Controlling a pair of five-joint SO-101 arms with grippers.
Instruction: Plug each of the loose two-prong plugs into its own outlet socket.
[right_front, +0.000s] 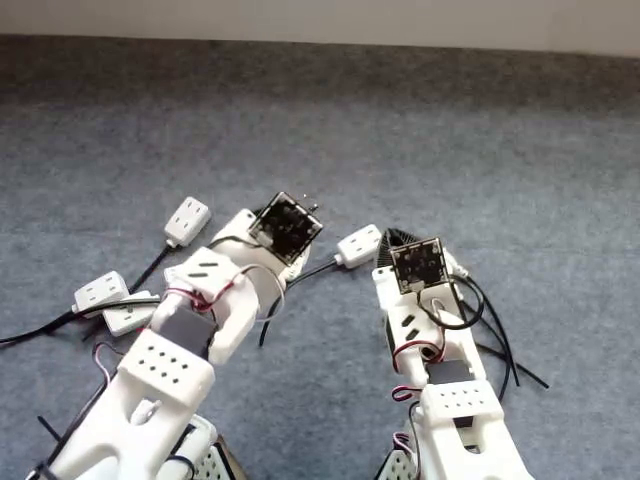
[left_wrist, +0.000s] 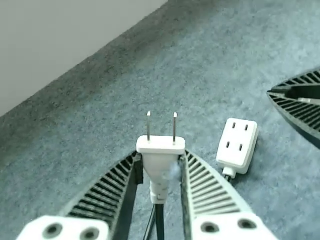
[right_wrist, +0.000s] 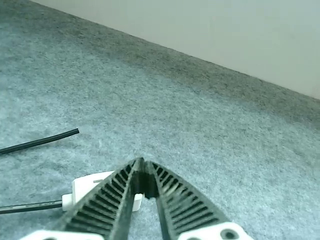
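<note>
Left claw (left_wrist: 160, 156): pinches white two-prong plastic plug (left_wrist: 161, 145).
Right claw (right_wrist: 143, 172): pressed together beside white four-slot socket block (left_wrist: 237, 145).
Risk: block, unheld, may skid from plug's push.

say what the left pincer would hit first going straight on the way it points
Likely bare carpet: the left pincer, shut on the plug, points its prongs at open floor; the outlet socket lies off to one side.

Grey carpet (right_front: 400, 130), pale wall (right_front: 400, 18)
</note>
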